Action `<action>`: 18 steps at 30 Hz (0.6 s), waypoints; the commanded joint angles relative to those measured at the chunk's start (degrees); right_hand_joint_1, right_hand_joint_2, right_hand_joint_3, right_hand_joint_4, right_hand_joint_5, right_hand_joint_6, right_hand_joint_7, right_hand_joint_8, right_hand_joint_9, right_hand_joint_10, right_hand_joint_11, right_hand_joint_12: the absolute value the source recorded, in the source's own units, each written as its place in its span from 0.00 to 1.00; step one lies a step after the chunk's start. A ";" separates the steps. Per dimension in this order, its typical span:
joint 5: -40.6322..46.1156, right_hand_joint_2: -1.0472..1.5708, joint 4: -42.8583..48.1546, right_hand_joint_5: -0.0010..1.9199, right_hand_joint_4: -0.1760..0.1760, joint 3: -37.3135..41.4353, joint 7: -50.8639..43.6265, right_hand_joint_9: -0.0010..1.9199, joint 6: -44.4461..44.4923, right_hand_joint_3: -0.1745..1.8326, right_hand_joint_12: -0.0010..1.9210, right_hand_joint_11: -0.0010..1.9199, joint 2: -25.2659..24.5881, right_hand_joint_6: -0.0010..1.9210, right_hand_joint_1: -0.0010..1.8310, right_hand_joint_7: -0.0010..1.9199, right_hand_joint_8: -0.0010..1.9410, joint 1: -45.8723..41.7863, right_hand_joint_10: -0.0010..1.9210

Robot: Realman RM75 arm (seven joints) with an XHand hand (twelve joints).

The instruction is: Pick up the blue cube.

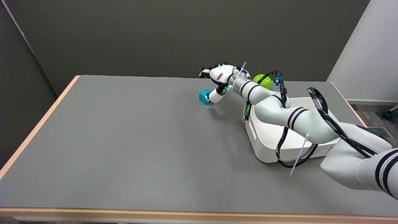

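Your counter's [124, 140] near edge fronts open grey surface; far back, your robot hand [219, 81] touches the blue cube [204, 96] with its thumb, other fingers spread above, no clear grip.

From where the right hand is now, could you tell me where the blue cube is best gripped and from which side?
Grip the blue cube across two opposite flat faces, coming from its right, where the right hand already is. One finger reaches the cube's right face; whether it touches is unclear. The cube sits alone on the grey table, so its left face is probably free for an opposing finger.
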 commanded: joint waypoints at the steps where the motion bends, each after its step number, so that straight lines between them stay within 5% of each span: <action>1: 0.12 0.65 -9.89 0.11 0.70 0.04 0.47 0.18 2.73 0.56 0.67 0.07 -3.76 0.23 0.38 0.18 0.20 0.52 0.43; 18: 0.12 0.65 -10.83 0.10 0.70 0.20 0.47 0.18 3.05 0.56 0.66 0.07 -4.36 0.22 0.39 0.18 0.19 0.68 0.43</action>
